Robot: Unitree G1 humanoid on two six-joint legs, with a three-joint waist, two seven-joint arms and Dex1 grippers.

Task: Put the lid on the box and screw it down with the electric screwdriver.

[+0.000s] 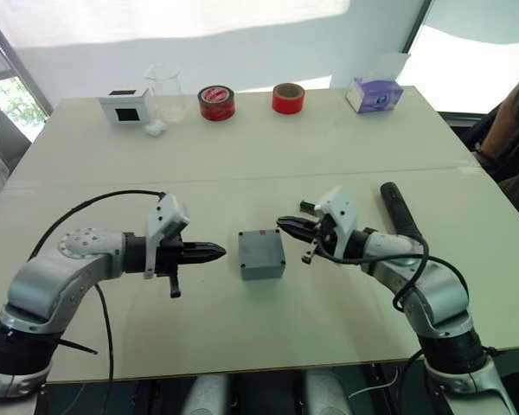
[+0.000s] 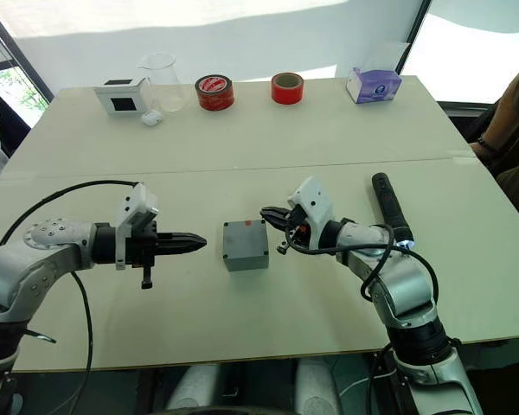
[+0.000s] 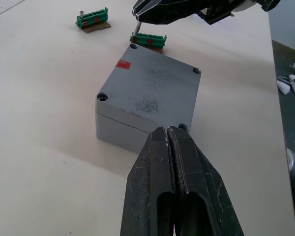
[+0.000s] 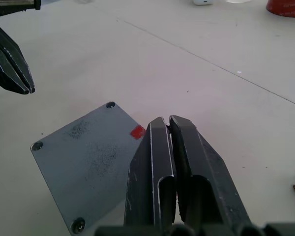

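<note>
While the box [image 1: 261,253] with its lid [image 3: 155,89] on sits mid-table, you have it between both grippers: left gripper [image 1: 216,252] and right gripper [image 1: 285,225] are pinched closed, the left empty, the right holding a screw, just beside it. Your electric screwdriver [image 1: 399,208] lies near the right arm.

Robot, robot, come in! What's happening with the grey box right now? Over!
Both grippers, left and right, shut, the left empty, the right holding a screw, flanking the box. Lid sits on it. Electric screwdriver lies untouched beside right arm. Nothing in the way.

One grey box [image 1: 261,253], one electric screwdriver [image 1: 399,210], two red tape rolls [image 1: 216,102] [image 1: 288,98], two green terminal blocks [image 3: 93,19] [image 3: 148,39], one beaker [image 1: 166,91], one tissue box [image 1: 374,92].
</note>
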